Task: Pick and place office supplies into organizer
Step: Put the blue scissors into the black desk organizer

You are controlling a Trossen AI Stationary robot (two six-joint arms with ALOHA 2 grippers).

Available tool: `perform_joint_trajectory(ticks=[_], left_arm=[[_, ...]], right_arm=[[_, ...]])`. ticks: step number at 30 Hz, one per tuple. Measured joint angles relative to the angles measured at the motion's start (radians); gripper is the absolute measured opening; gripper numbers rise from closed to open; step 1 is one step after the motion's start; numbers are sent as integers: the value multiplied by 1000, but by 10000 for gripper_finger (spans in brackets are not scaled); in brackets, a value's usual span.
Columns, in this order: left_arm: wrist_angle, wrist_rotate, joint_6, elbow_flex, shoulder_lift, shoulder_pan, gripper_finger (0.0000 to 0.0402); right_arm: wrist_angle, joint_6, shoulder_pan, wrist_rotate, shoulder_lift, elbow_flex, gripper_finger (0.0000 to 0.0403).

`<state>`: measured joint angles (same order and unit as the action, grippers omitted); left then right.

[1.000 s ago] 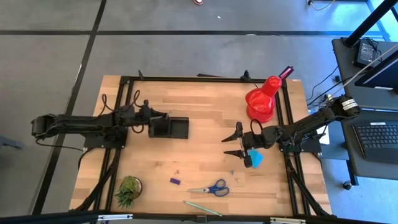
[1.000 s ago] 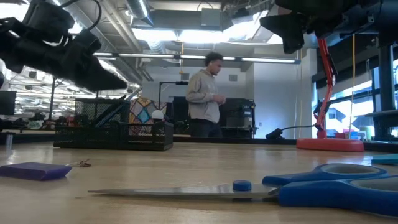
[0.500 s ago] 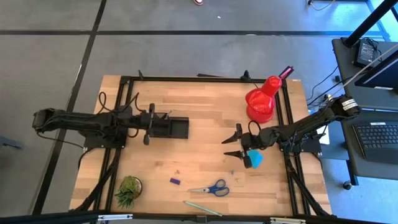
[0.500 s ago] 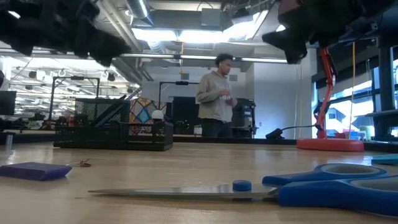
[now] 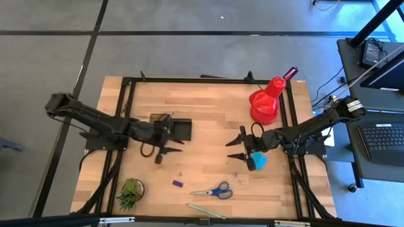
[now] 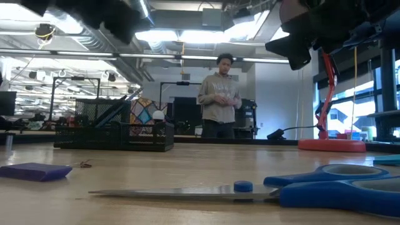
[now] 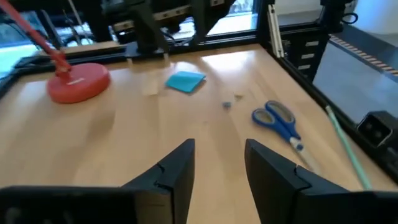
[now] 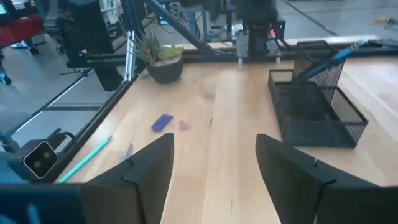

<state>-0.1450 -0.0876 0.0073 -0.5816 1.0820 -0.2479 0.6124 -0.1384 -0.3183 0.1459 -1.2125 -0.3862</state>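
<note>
On table: one scissors (image 5: pixel 213 190), one organizer (image 5: pixel 173 128).

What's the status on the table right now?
Left gripper open, empty, beside organizer. Right gripper open by sticky-note pad. Scissors untouched.

the left gripper (image 5: pixel 165 151) hangs above the table with fingers parted; the right gripper (image 5: pixel 238 147) hovers opposite, fingers spread.

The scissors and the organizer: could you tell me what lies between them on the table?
In the high view, the small purple block lies between the scissors and the organizer, along with bare wood.
</note>
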Motion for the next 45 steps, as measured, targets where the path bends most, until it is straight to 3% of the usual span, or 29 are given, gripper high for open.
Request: perform_joint_trajectory(ticks=[13,18,26,37,45], left_arm=[[168,42,-64,-378,411,-99,134],[236,68,-4,-443,484,-129,134],[248,51,-72,-447,494,-160,134],[257,50,-73,-447,494,-163,134],[284,44,-73,-446,494,-149,134]], right_arm=[[-104,-174,-20,-69,0,0,229],[-183,-172,-75,-19,-2,-32,229],[-477,-141,-143,-2,-32,-205,229],[-971,-294,-241,-3,-342,-547,229],[-1205,-325,-263,-94,-577,-834,229]])
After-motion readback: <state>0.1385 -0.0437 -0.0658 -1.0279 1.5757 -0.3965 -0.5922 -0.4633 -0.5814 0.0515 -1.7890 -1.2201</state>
